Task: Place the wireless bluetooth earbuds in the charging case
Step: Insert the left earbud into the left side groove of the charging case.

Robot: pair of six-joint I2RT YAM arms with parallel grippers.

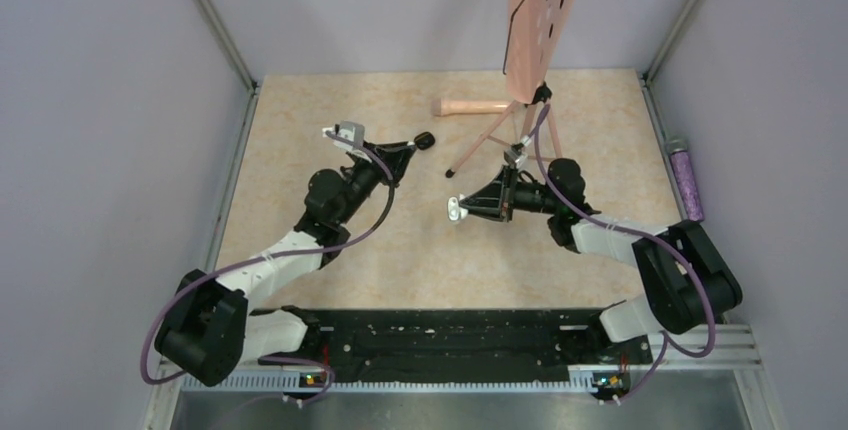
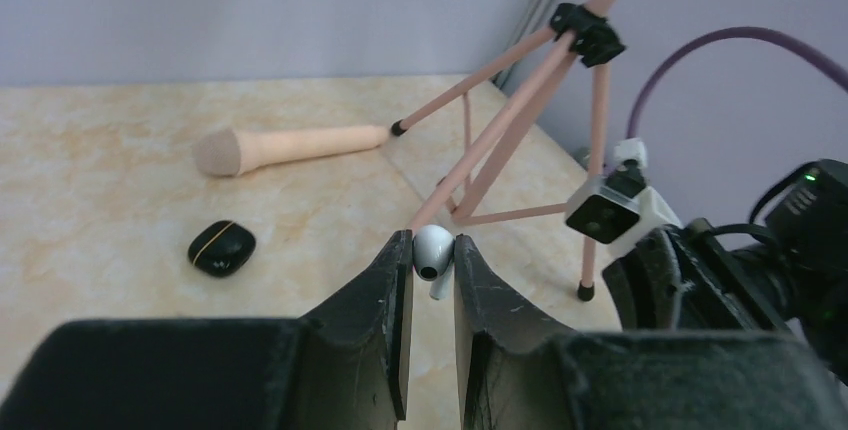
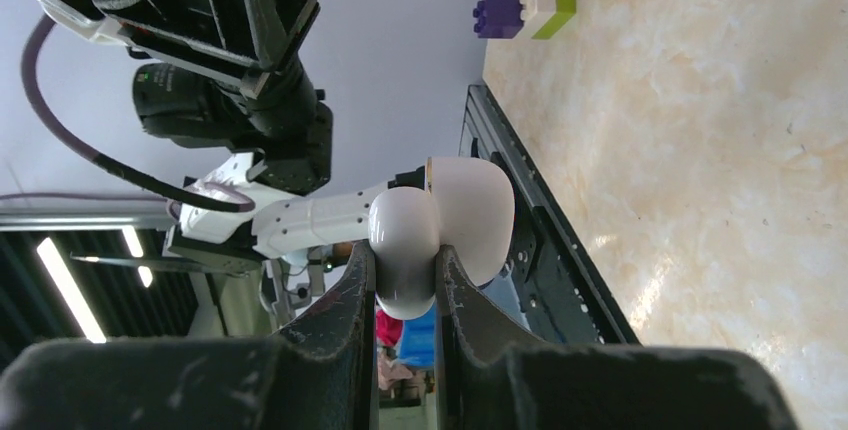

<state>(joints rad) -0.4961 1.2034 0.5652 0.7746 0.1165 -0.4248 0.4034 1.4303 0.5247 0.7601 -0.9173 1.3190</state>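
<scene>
Pinching white earbud (image 2: 433, 250) at left gripper (image 2: 432, 262) tips, stem down between fingers. Right gripper (image 3: 405, 260) clamps white case (image 3: 470, 210); we judge lid open. Case off to left gripper's right, apart; left arm carries earbud across.

Top view downward from behind, wrist views close, facing each other

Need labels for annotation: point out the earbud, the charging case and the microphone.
earbud (image 2: 432, 249): left wrist view, rounded white head.
charging case (image 3: 462, 218): right wrist view, rounded white shell.
microphone (image 2: 300, 144): left wrist view, middle of its handle.
</scene>
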